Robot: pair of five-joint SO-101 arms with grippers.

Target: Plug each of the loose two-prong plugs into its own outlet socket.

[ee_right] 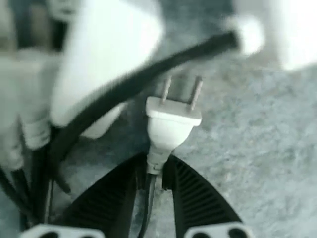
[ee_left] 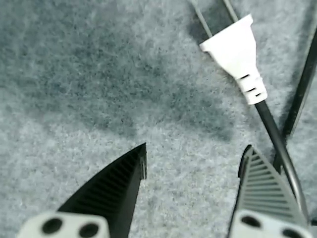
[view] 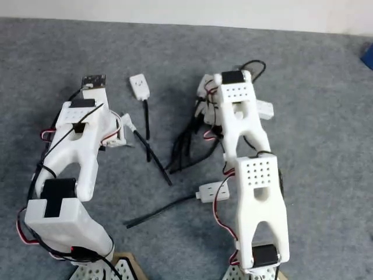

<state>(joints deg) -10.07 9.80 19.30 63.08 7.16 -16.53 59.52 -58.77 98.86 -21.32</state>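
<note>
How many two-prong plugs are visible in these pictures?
2. The loose plug lies on the carpet ahead of the left gripper; the held plug is gripped at its cord end by the right gripper. Others may be hidden.

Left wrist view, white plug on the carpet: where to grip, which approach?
Grip the white plug by its broad body, just ahead of the ribbed collar, coming straight down. It lies flat on the carpet, so only its two side edges are free for the fingers. The left gripper hangs open beside it.
</note>
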